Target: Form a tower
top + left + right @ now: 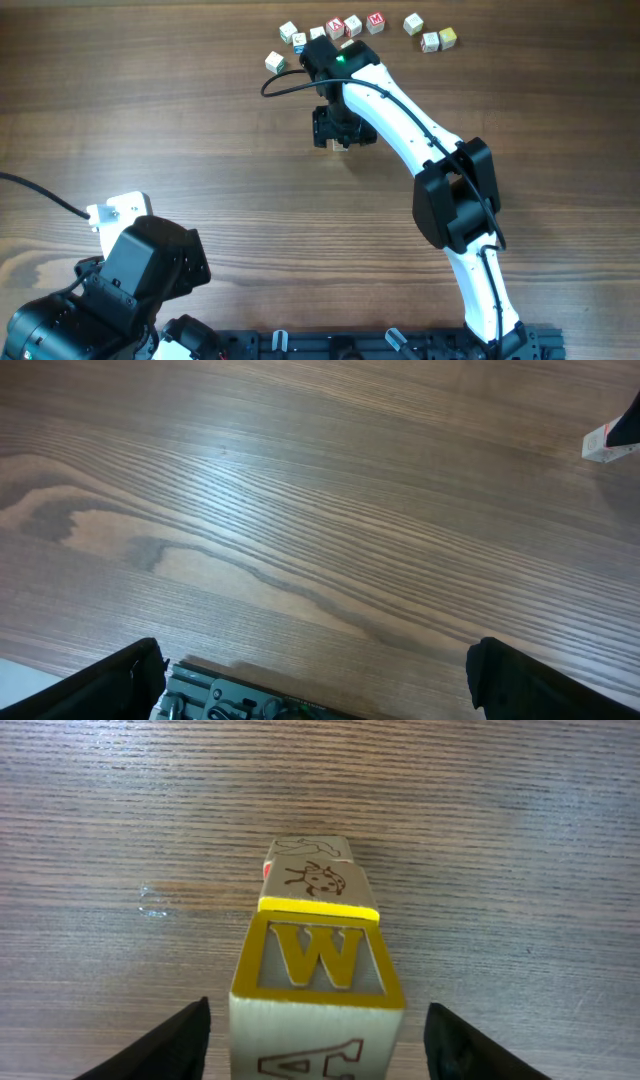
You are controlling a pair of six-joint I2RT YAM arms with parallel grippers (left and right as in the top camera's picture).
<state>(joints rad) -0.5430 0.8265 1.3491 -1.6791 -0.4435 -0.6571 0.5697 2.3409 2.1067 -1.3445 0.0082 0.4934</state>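
The tower (318, 970) is a narrow stack of wooden letter cubes. Its top cube has a yellow-framed W face and a brown A on the side toward me, and a cube with an animal drawing shows below it. My right gripper (318, 1025) straddles the top cube with its jaws open and a gap on each side. From overhead, the right gripper (338, 128) covers nearly all of the tower (335, 145). My left gripper (315, 675) is wide open over bare wood at the near left, holding nothing.
Several loose letter cubes lie along the far edge, from one at the left (275, 62) past red-marked ones (353, 25) to a pair at the right (438, 40). The right arm's cable (285, 84) loops beside them. A pale cube (605, 442) shows at the left wrist view's top right.
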